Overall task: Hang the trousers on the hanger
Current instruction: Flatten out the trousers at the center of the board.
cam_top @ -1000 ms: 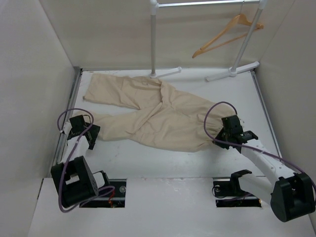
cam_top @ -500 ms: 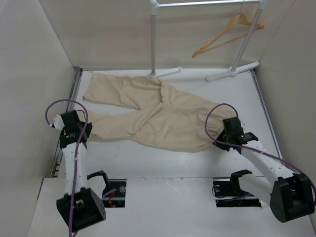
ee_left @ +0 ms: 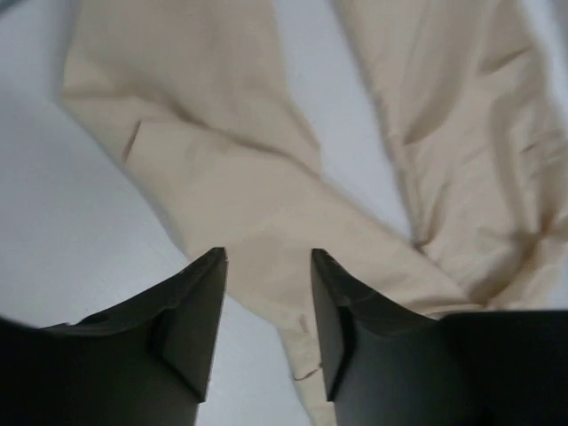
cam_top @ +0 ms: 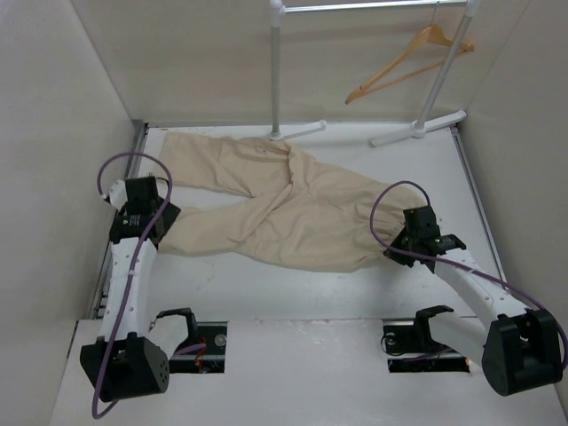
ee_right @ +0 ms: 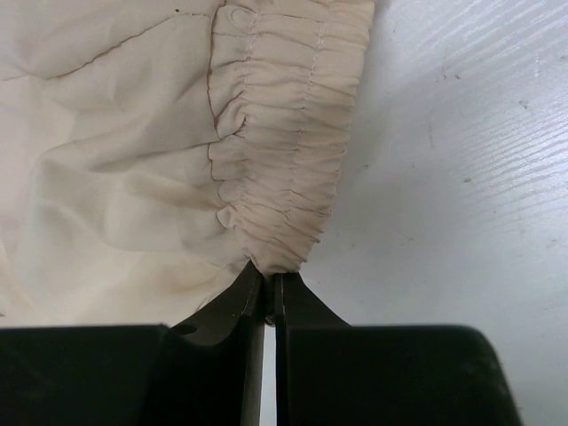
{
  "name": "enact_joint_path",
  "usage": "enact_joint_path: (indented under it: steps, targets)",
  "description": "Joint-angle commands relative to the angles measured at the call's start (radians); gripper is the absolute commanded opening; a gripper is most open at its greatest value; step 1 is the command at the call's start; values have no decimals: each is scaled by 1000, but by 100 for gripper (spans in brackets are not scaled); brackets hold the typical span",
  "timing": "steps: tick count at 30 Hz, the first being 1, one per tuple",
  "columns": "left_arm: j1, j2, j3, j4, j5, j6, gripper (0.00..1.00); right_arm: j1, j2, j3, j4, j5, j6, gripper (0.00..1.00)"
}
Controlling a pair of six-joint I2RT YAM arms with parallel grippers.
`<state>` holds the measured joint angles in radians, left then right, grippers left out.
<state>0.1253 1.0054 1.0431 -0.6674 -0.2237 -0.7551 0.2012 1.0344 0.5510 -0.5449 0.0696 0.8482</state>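
Here, trousers (cam_top: 284, 209) spread flat across desk (cam_top: 355, 293), left end effector (ee_left: 266, 262) open over a leg end at 9 o'clock, right end effector (ee_right: 266, 284) pinching waistband at 4 o'clock, hanger (cam_top: 404, 64) hanging at 1 o'clock

Large beige soft cloth trousers (cam_top: 293, 209) lie flat on the white worktop (cam_top: 444, 177), with the waist to the right and both legs running left, one behind the other. White metal rack (cam_top: 276, 71) stands behind the trousers, its left foot at their far edge. Slim orange-tan wooden hanger (cam_top: 404, 62) hangs behind and to the right of the trousers, by the rack's right pole. Left tool (ee_left: 266, 262) is over the near leg's left end. Right tool (ee_right: 266, 280) is at the waist's near right corner, on its edge.
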Motion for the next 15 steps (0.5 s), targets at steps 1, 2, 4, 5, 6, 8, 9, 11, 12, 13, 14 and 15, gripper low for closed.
enact_joint_path:
  steps: [1, 2, 4, 5, 6, 8, 9, 11, 12, 13, 14, 15]
  targets:
    - [19, -54, -216, 61, 84, -79, 45, -6, -4, 40, 48, -16, -14, 3]
    - [39, -56, -274, 106, 125, -98, 48, -6, 0, 38, 46, -17, -15, 3]
    - [69, -45, -368, 188, 202, -131, 53, -6, 0, 35, 46, -17, -21, 3]
    - [72, -31, -403, 233, 220, -135, 54, -6, 1, 33, 46, -17, -24, 3]
    - [72, -16, -431, 261, 227, -141, 54, -6, 3, 32, 46, -17, -24, 3]
    - [67, 19, -474, 322, 227, -142, 54, -6, 7, 32, 46, -17, -24, 3]
    - [67, 44, -488, 347, 216, -142, 53, -6, 10, 32, 48, -17, -23, 3]
    - [67, 94, -509, 414, 207, -141, 47, -1, 15, 32, 49, -17, -21, 3]
    - [69, 120, -514, 442, 205, -141, 43, 2, 15, 32, 51, -17, -20, 3]
    - [75, 146, -517, 468, 205, -141, 39, 4, 15, 32, 54, -17, -20, 3]
    - [76, 168, -520, 495, 204, -141, 35, 7, 16, 30, 54, -17, -17, 3]
    - [78, 182, -522, 512, 204, -141, 30, 8, 16, 30, 56, -17, -17, 3]
